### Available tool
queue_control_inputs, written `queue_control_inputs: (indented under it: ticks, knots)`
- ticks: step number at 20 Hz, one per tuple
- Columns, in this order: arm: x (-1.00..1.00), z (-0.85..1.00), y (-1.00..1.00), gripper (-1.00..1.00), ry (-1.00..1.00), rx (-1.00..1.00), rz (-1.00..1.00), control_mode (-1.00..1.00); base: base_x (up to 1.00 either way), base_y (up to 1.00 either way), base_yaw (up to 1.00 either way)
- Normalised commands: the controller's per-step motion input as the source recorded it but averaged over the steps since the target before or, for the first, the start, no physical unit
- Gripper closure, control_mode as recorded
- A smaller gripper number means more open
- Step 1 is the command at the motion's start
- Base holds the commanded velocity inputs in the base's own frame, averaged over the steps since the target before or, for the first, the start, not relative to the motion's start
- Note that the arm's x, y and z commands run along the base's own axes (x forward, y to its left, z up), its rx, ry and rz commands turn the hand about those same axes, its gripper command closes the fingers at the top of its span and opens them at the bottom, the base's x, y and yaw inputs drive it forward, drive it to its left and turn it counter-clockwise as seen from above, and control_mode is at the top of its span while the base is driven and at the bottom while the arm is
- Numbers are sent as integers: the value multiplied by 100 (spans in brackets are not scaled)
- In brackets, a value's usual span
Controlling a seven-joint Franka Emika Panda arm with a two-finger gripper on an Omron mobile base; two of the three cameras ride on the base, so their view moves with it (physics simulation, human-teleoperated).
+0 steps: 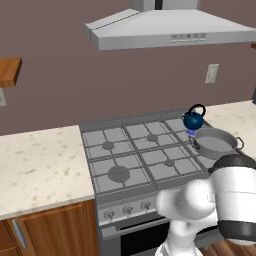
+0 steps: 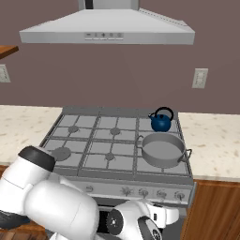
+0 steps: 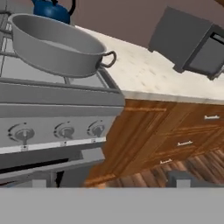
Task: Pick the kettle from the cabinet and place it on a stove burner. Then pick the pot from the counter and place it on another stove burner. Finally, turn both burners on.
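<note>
Grey steel range hood point(image 2: 108, 29) spans the top of both base views, hung on the dull mauve wall above the stove point(image 2: 93, 140); the stove is a grey gas unit with cast grates and several burners, set between two runs of beige speckled counter point(image 1: 40, 160) over brown wood drawers point(image 3: 175, 131). A corner of the brown wood cabinet point(image 1: 9, 71) shows at the upper left of the left base view. A dark boxy appliance point(image 3: 188, 41) stands on the counter to the right of the stove in the hand view.

The pot point(image 2: 163, 150), wide, shallow and grey, sits on the front right burner, one loop handle point(image 3: 108, 59) pointing toward the counter; the kettle point(image 2: 161, 120), small, glossy and dark blue with an arched black handle, stands upright on the rear right burner, just behind the pot; a small blue flame point(image 1: 192, 132) shows under the kettle in the left base view.

Control knobs point(image 3: 64, 130) line the stove's front panel beneath the pot. The gripper point(image 3: 109, 181) is low in front of the stove, at knob level; its fingers are spread wide and hold nothing.
</note>
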Motion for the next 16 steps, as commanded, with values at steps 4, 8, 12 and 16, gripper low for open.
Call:
queue_control_inputs:
  ticks: [4, 8, 12, 16]
  knots:
    - [-50, 40, -44, -100, -45, 35, 25, -100, 0, 0, 0]
    - [-69, 47, -71, -100, -44, 32, 30, -100, 0, 0, 0]
    - [-99, 59, -82, -100, -37, 23, 34, -100, 0, 0, 0]
    - [-100, 62, -75, -100, -32, 20, 32, -100, 0, 0, 0]
